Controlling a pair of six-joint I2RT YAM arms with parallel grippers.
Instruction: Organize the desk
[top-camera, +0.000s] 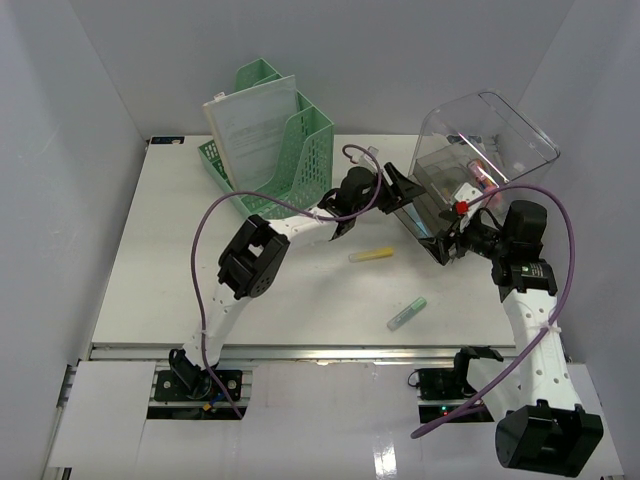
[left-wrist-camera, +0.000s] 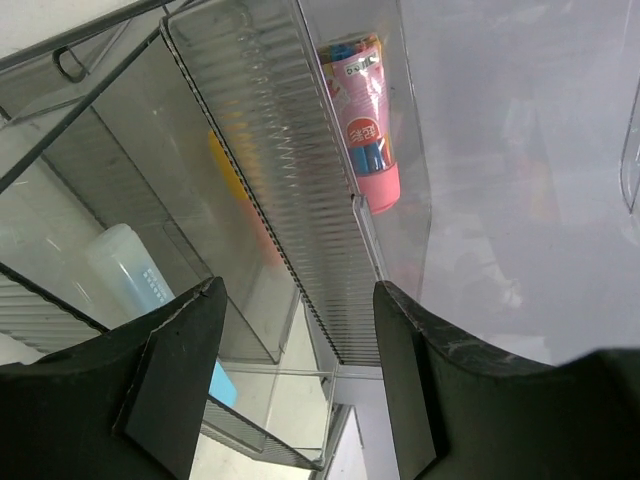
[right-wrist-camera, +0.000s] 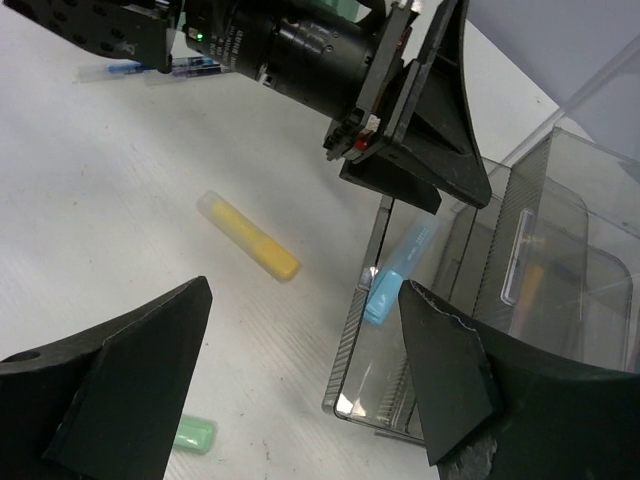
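Observation:
The white desk (top-camera: 180, 270) carries a clear plastic organizer (top-camera: 437, 190) at the back right, its lid (top-camera: 495, 135) tipped up. My left gripper (top-camera: 396, 190) hovers open at the organizer's left side, nothing between its fingers (left-wrist-camera: 180, 350). Below it, inside a compartment, lies a blue highlighter (left-wrist-camera: 130, 270) (right-wrist-camera: 400, 268). A pink tube (left-wrist-camera: 365, 130) rests in another compartment. My right gripper (top-camera: 447, 240) stands open just in front of the organizer (right-wrist-camera: 365, 330). A yellow highlighter (top-camera: 372, 255) (right-wrist-camera: 250, 235) and a green highlighter (top-camera: 407, 313) (right-wrist-camera: 195, 435) lie loose on the desk.
A green file holder (top-camera: 300, 150) with papers stands at the back left. Blue pens (right-wrist-camera: 150, 70) lie beyond the left arm. White walls enclose the desk on three sides, and a metal rail (top-camera: 300, 350) runs along its front edge.

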